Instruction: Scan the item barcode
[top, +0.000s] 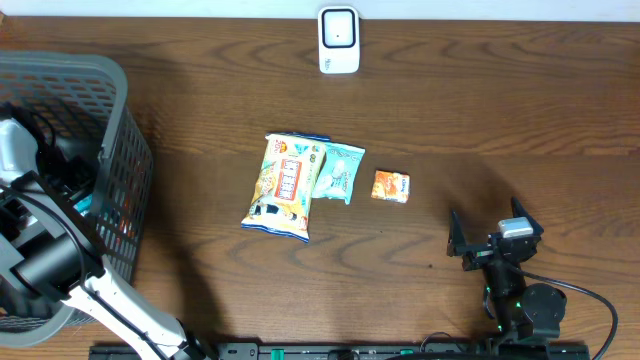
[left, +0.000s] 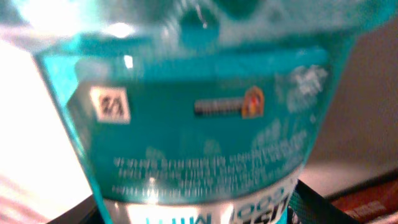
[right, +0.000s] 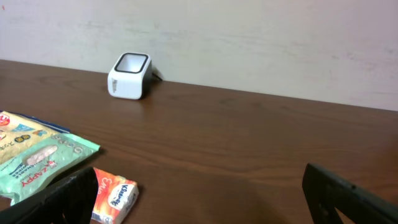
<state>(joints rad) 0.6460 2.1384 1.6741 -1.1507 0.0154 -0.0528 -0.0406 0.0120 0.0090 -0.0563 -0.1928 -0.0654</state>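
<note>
A teal mouthwash bottle with white print fills the left wrist view, very close and blurred. It spans the gap between the dark fingers (left: 311, 205) of my left gripper (left: 196, 214), which is shut on it inside the grey basket (top: 125, 160). In the overhead view that gripper is hidden among the basket's contents. The white barcode scanner (top: 339, 40) stands at the table's far edge and also shows in the right wrist view (right: 130, 76). My right gripper (top: 492, 230) rests open near the front right, with nothing between its fingers (right: 348, 193).
A yellow snack bag (top: 285, 186), a green wipes pack (top: 338, 172) and a small orange tissue pack (top: 391, 186) lie mid-table. The tissue pack (right: 115, 194) lies just ahead-left of my right gripper. The basket takes up the table's left edge.
</note>
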